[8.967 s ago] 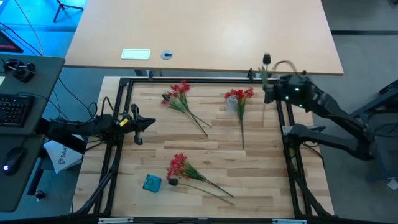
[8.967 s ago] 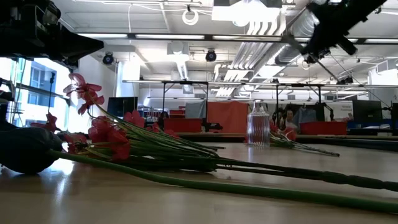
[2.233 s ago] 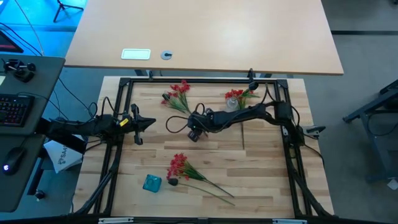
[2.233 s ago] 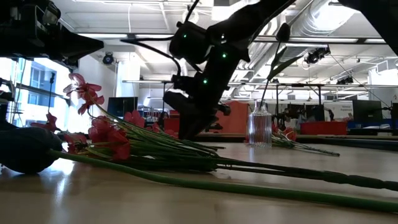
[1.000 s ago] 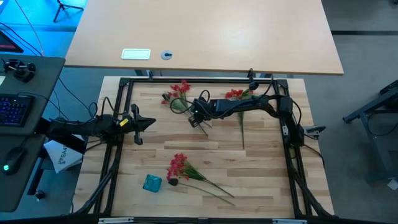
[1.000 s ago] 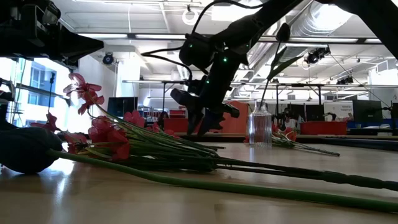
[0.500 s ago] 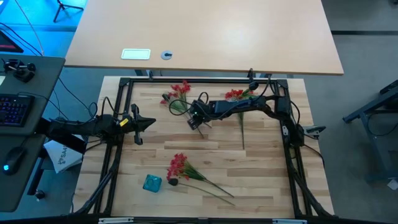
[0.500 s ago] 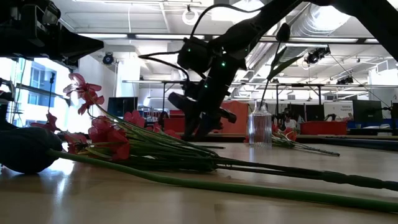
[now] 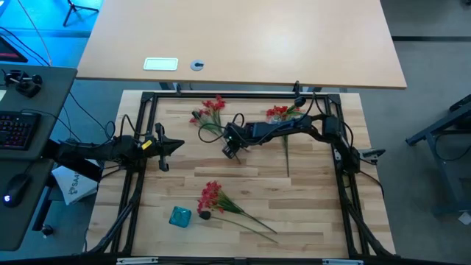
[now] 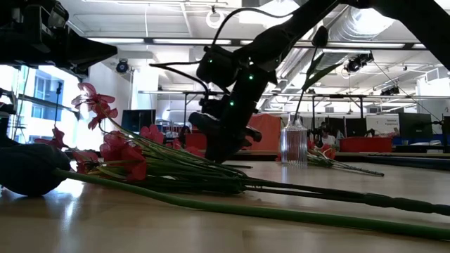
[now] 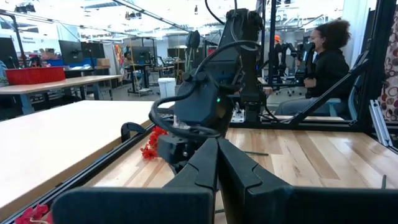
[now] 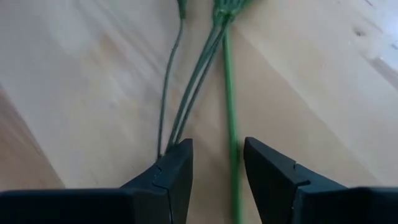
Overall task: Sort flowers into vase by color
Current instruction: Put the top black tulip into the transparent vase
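My right gripper (image 9: 231,148) is open and low over the table's middle. In the right wrist view (image 12: 217,155) its fingers stand on either side of a thick green stem (image 12: 229,106). Thin stems (image 12: 186,106) end at one fingertip. These stems belong to the red-pink sprigs (image 9: 210,112) lying at the far left. A clear vase (image 9: 274,121) (image 10: 293,144) stands upright at the far right, with red blossoms beside it. Another red bunch (image 9: 212,197) lies near the front. My left gripper (image 9: 166,146) (image 11: 217,155) is shut and empty at the left edge.
A blue container (image 9: 179,216) and a dark bud (image 9: 204,215) lie by the front bunch. A single long stem (image 9: 287,154) lies on the table near the vase. A black frame (image 9: 147,99) borders the table. A person (image 11: 323,56) sits beyond the table.
My right gripper has come down toward the stems of the far-left sprigs and shifted slightly toward the table's near edge. The flowers have stayed where they were.
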